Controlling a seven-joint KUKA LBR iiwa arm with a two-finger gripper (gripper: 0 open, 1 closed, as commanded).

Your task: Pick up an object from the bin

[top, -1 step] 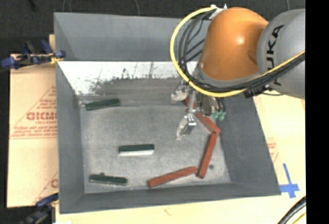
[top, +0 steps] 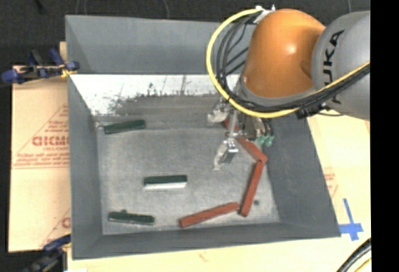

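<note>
The pincer [top: 225,155] hangs low at the right-centre of the frame, its silvery tip close to the floor of the grey metal bin [top: 84,158]. Whether it is released or clenched cannot be told from this angle, and nothing is seen gripped in it.

Just beside it on the right, perhaps touching, lies a short red-brown flat bar [top: 253,150], slanting down to the right. From that bar's lower end a long red-brown flat bar [top: 250,191] runs down and slightly left. At its foot a third red-brown flat bar [top: 209,215] lies nearly level, close to the bin's near wall at the bottom of the frame. These three hem the pincer in on the right and below.

To its left the floor lies bare as far as a dark green flat bar with a pale lower edge [top: 165,182], left of centre. A second dark green flat bar [top: 124,126] sits at the upper left, at the foot of the far wall. Another dark green flat bar [top: 131,218] lies in the lower left corner, hard by the near wall.

The grey arm [top: 349,58] comes in from the upper right, its wrist turned downward. A rounded orange cover [top: 280,52], looped with yellow and black cables [top: 215,58], hangs over the bin's far right part, near the far and right walls.
</note>
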